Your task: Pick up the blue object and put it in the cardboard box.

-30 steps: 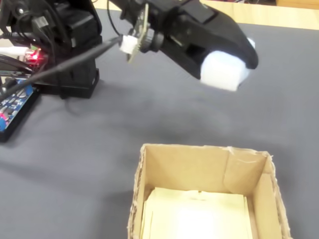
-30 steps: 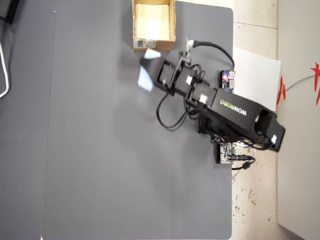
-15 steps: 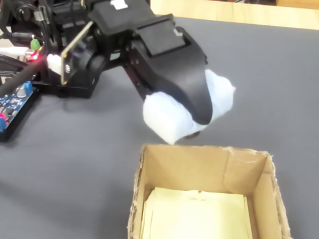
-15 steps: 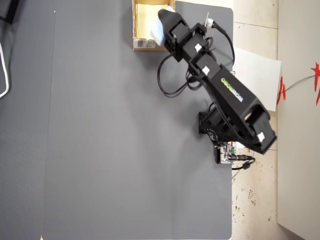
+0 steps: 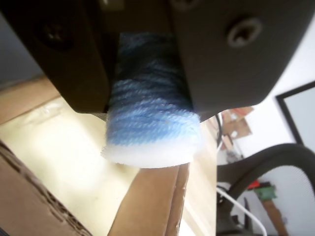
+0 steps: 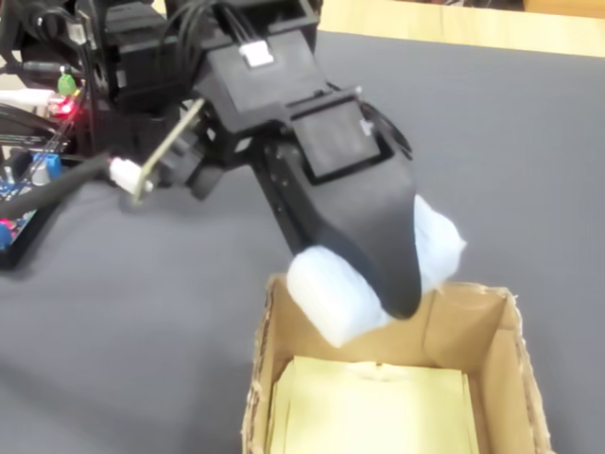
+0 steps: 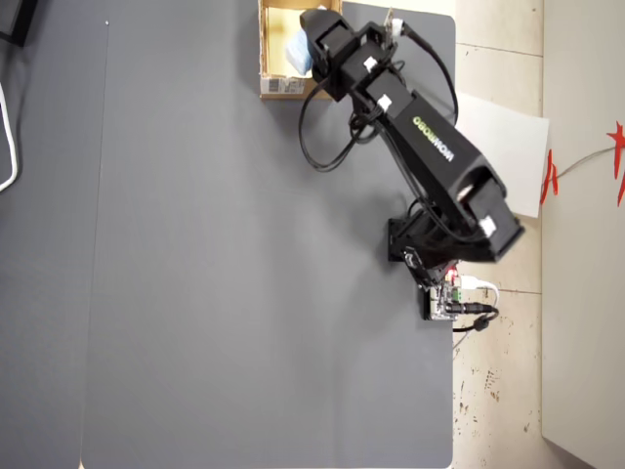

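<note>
The gripper (image 6: 383, 284) has its jaws clamped on the blue object (image 6: 331, 293), which bulges out on either side of the black upper jaw in the fixed view. The object hangs over the far rim of the cardboard box (image 6: 473, 322), its lower edge dipping just inside the opening; whether it touches the cardboard cannot be told.

Hidden or unclear: in the fixed view the broad black jaw covers the middle of the object, and the second jaw is out of sight behind it. The box is cut off at the bottom of that view, so its near wall is not seen. In the wrist view the blue object (image 5: 150, 130) fills the centre, soft and out of focus, pinched between two dark jaw faces; ribbed blue bands show on its side and its lower end looks whitish. Below it lie the pale inside of the box (image 5: 59, 162) and a tan wall. In the overhead view the gripper (image 7: 305, 44) and arm cover most of the box's right half, and only a sliver of the object (image 7: 297, 49) shows.

Writing: green lettering runs along the arm (image 7: 435, 142) in the overhead view, too small and tilted to read with certainty. A white printed label (image 7: 281, 86) sits on the box's flap; its print is illegible. A circuit board (image 6: 28, 180) with a red light stands at the left edge of the fixed view, partly cut off.
</note>
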Controlling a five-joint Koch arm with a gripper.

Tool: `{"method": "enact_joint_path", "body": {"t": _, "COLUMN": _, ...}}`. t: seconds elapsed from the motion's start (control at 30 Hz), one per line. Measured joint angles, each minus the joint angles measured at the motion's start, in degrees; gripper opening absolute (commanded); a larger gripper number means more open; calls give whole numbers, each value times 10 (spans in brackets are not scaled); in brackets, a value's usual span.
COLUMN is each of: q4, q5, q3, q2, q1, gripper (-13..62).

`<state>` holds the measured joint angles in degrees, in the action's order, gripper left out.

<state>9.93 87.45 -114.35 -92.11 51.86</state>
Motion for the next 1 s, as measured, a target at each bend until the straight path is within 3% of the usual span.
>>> {"method": "enact_joint_path", "body": {"t": 0.07, "q4": 34, "q5": 1, "q3": 17, "q2": 8, "q1": -1, "gripper": 275}}
{"method": "enact_joint_path", "body": {"t": 0.13, "q4": 54, "q5": 4, "q3": 28, "q2": 8, "q1": -1, "gripper": 332}}
{"method": "enact_joint_path", "body": {"t": 0.63, "q4": 63, "q5": 34, "q3": 29, "q2": -2, "q1": -6, "gripper": 337}}
{"method": "enact_joint_path", "body": {"t": 1.0, "q4": 64, "q5": 75, "q3": -58, "q2": -124, "q1": -131, "gripper": 337}}
